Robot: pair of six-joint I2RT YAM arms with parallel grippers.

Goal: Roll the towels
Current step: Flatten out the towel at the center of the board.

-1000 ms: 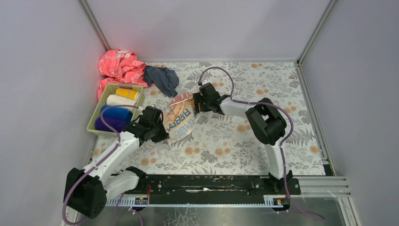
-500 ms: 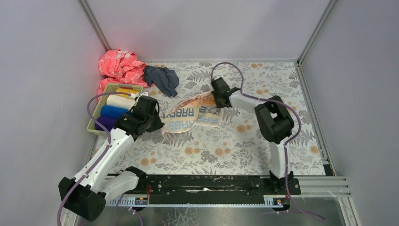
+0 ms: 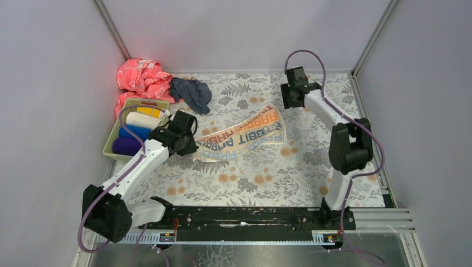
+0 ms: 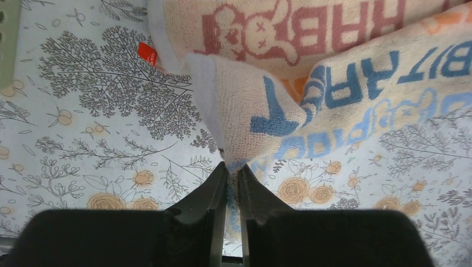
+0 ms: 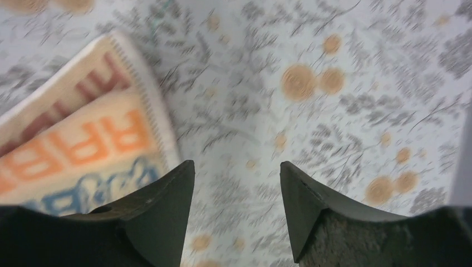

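Observation:
The cream "RABBIT" towel [image 3: 245,135] lies spread in a long strip across the middle of the floral covering. My left gripper [image 3: 192,148] is at its left end, shut on a pinched-up corner; the left wrist view shows that towel [image 4: 250,105] rising in a fold out of the closed left gripper [image 4: 232,167]. My right gripper [image 3: 289,100] hangs open beyond the towel's far right corner. In the blurred right wrist view the right gripper [image 5: 236,167] has only the covering between its fingers, with the towel [image 5: 83,139] to the left. A dark grey-blue towel [image 3: 192,93] lies crumpled at the back.
A green basket [image 3: 109,146] at the left holds a yellow roll [image 3: 150,110], a white roll [image 3: 142,119], a blue roll [image 3: 136,132] and a purple roll [image 3: 127,146]. A pink cloth [image 3: 142,78] is heaped behind it. Frame posts and walls close in the back and sides.
The right gripper drew the towel's far end rightwards, spreading the bunched towel into a strip, then opened and moved off to the back right. The left gripper kept its hold.

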